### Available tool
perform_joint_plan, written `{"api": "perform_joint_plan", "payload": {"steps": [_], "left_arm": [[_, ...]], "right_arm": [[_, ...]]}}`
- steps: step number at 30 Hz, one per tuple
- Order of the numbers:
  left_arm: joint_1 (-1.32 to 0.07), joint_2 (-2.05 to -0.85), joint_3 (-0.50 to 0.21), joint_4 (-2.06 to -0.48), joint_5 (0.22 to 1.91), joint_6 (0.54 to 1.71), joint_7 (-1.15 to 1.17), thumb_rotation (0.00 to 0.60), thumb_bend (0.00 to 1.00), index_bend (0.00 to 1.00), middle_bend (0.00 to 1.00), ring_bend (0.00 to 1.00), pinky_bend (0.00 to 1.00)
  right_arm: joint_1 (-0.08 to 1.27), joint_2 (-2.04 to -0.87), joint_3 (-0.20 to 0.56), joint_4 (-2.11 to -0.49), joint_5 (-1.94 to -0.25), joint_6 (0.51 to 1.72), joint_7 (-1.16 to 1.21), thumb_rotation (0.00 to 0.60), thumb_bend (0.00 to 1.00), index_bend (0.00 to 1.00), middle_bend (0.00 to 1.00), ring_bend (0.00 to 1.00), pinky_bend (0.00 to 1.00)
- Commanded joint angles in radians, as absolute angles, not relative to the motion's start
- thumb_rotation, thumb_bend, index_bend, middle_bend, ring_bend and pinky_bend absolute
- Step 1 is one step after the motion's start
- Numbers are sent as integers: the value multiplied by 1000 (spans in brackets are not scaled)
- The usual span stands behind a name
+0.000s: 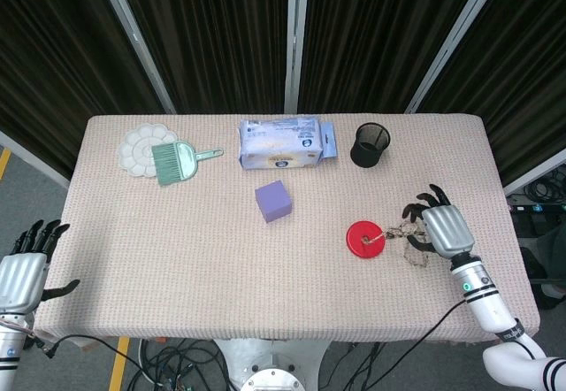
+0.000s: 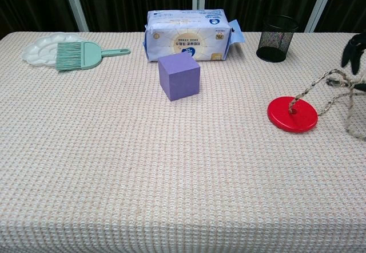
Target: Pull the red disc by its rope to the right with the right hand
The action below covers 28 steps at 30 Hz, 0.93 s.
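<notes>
The red disc (image 1: 364,238) (image 2: 292,114) lies flat on the right part of the table. Its braided rope (image 1: 395,229) (image 2: 320,84) runs right from the centre hole and curls in a slack loop. My right hand (image 1: 442,229) (image 2: 353,50) hovers just right of the disc with its fingers spread over the rope's loose end; I see no fingers closed around the rope. My left hand (image 1: 22,272) hangs off the table's front left corner, fingers apart and holding nothing.
A purple cube (image 1: 273,201) (image 2: 179,76) stands mid-table. At the back are a tissue pack (image 1: 283,141), a black mesh cup (image 1: 370,144), and a white palette (image 1: 141,149) with a green brush (image 1: 177,161). The table's right edge (image 1: 504,205) is near my right hand.
</notes>
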<state>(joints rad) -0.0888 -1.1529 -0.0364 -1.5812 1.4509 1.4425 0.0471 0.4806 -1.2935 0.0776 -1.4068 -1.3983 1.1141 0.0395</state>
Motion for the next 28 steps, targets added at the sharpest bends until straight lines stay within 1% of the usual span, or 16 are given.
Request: {"api": "perform_joint_plan", "payload": {"steps": [1,6,9,12,17,20,23,28], "left_arm": [[-89,-1154,-37,-1577,1449,1441,43,600,0,126,88,14,133],[-84,-1157,-35,-1568,1452,1450,32,600,0,126,88,14,133],[-81,-1160,-39,-1560,1457,1462,23,600,0,126,89,14,133],[-79,-1161,-41,-1556,1461,1471,17,600,0,125,88,14,133],[-69,-1156,-38,-1562,1465,1487,12,600,0,126,88,14,133],[-69,-1152,-42,-1561,1463,1489,10,600,0,126,88,14,133],[-66,-1150,-42,-1559,1460,1489,11,600,0,126,88,14,133],[-65,-1147,-41,-1560,1460,1488,10,600,0,126,88,14,133]], "right_arm": [[493,-1269,85,-1458,-1382,1095,23,600,0,0,0,0,0],[451,-1235,74,-1487,-1414,1163,28,600,0,0,0,0,0],[405,-1200,53,-1509,-1434,1223,18,600,0,0,0,0,0],[337,-1182,25,-1521,-1461,1319,-24,600,0,0,0,0,0],[213,-1202,-12,-1497,-1508,1503,-77,600,0,0,0,0,0],[160,-1214,-19,-1485,-1516,1570,-75,600,0,0,0,0,0],[119,-1226,-20,-1467,-1516,1617,-60,600,0,0,0,0,0],[78,-1242,-16,-1436,-1508,1645,-32,600,0,0,0,0,0]]}}
